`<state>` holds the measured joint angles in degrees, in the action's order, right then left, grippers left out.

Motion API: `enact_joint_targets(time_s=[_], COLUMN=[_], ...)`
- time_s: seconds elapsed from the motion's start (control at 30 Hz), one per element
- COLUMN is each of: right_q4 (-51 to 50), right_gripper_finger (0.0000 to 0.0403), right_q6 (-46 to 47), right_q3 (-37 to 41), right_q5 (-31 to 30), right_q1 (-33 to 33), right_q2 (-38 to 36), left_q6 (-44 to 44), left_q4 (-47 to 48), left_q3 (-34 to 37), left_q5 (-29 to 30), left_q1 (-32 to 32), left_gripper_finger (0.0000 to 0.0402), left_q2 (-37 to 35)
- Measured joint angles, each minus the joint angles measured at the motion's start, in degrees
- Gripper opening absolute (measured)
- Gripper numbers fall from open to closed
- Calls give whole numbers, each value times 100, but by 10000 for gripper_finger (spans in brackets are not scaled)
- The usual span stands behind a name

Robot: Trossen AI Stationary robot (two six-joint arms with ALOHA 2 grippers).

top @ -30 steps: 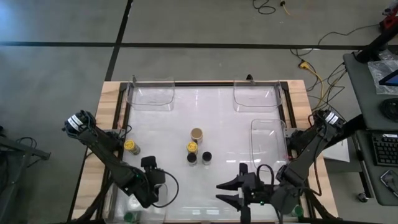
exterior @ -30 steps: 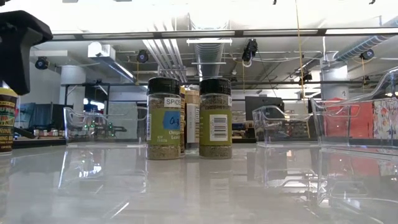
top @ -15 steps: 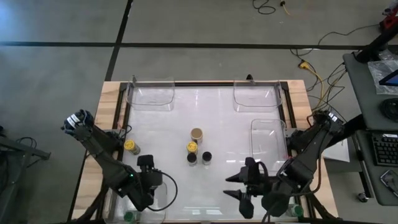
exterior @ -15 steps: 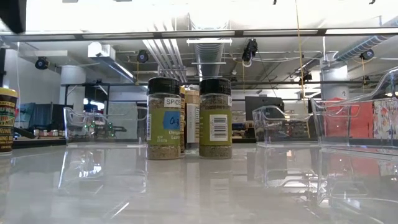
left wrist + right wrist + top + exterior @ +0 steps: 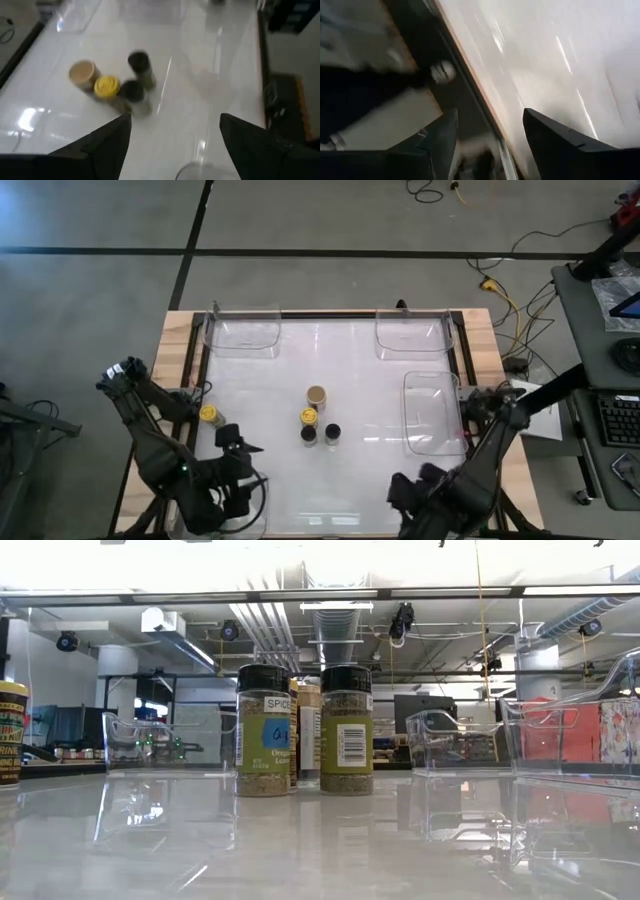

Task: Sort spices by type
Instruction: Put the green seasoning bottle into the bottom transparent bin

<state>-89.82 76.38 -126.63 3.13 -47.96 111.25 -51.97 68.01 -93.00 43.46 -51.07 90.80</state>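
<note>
Four small jars stand clustered mid-table: a tan lid [image 5: 316, 394], a yellow lid [image 5: 309, 415] and two black lids [image 5: 309, 435] [image 5: 332, 431]. The low view shows the black-lidded pair [image 5: 263, 730] [image 5: 346, 730] upright, with the tan one [image 5: 308, 730] behind them. Another yellow-lidded jar [image 5: 210, 414] stands near the table's left edge. My left gripper [image 5: 172, 145] is open, raised near the table's near-left corner [image 5: 232, 442], facing the cluster. My right gripper [image 5: 495, 135] is open and raised at the near edge [image 5: 398, 488], away from the jars.
Clear trays sit at the far left [image 5: 242, 332], the far right [image 5: 410, 335] and along the right side [image 5: 432, 412]. Bare white table surface lies between the cluster and the near edge. A wooden frame [image 5: 182, 330] borders the table.
The right arm has drawn back toward the near edge. The left gripper has risen out of the low view's top-left corner. The right gripper, which pointed left over the near table, has turned and pulled back to the near edge. No jar has moved.
</note>
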Motion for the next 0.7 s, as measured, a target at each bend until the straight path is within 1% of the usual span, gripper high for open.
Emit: enact_joint_targets(time_s=[0.1, 0.23, 0.27, 0.33, 0.47, 0.7], right_q4=[45, -3, 0, -23, -19, 14], right_gripper_finger=[238, 270, 280, 297, 324, 334], right_q6=[124, 534, 580, 705, 1013, 1908], right_q3=[-61, 26, 110, 335, 935, 2236], right_q5=[939, 1868, 1997, 2117, 2143, 2234], right_q1=[-106, -262, -317, -401, -648, -1089], right_q2=[247, 409, 416, 404, 129, -670], left_q6=[236, 344, 346, 342, 338, 331], left_q4=[-288, -592, -641, -723, -864, -985], left_q3=[-11, 51, 67, 77, 82, 89], left_q5=[188, 260, 255, 256, 256, 254], left_q1=[7, 4, 2, -4, -26, -88], left_gripper_finger=[288, 288, 288, 288, 288, 288], left_q2=[1, 1, 14, 24, 24, 52])
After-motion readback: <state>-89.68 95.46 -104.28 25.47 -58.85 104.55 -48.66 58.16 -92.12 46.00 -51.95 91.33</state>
